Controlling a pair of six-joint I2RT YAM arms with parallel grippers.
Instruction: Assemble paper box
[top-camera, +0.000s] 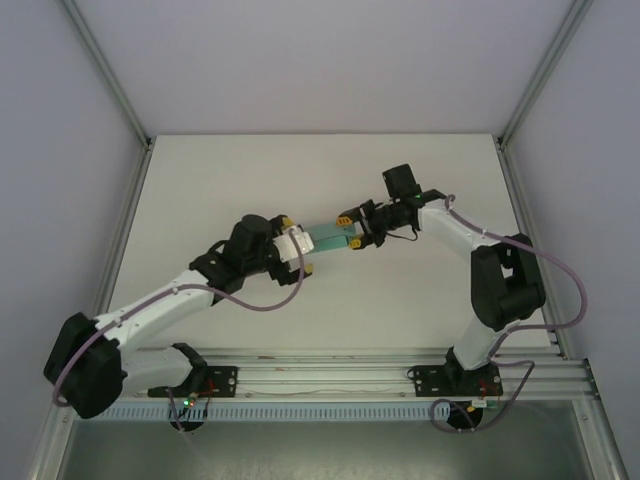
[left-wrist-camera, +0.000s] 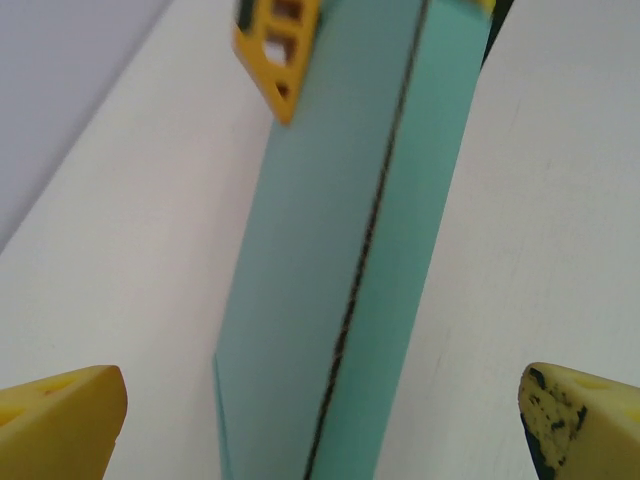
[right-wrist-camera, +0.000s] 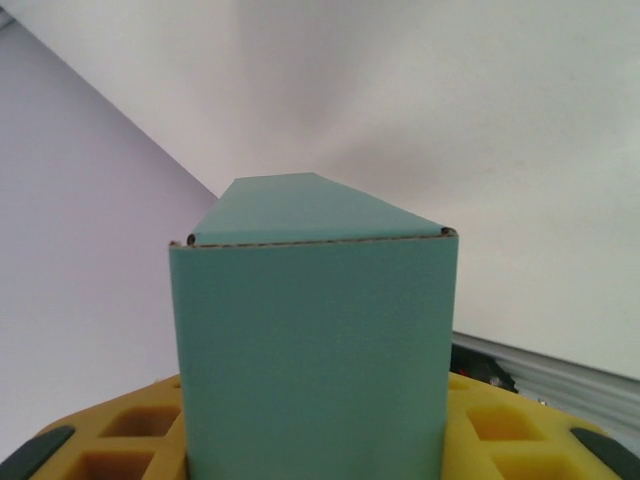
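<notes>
The paper box (top-camera: 327, 238) was seen over the middle of the white table (top-camera: 250, 170), lying between the two grippers. From above, its long axis was laid roughly left to right, with the right end tilted slightly toward the far edge. That right end was clamped in the right gripper (top-camera: 350, 230). In the right wrist view a broad teal face was pressed between the yellow fingers (right-wrist-camera: 130, 430), and the box pointed straight away from the camera. The other end was pointed into the left gripper (top-camera: 302, 245). Its yellow fingertips (left-wrist-camera: 60, 415) were spread wide, one at each lower corner of the left wrist view, and neither was touching the card. In that view the box ran from the bottom edge up and away, leaning a little to the right, and a dark seam was seen along its length. At its far end one yellow finger of the right gripper was set against the face. The box was held clear of the table.
</notes>
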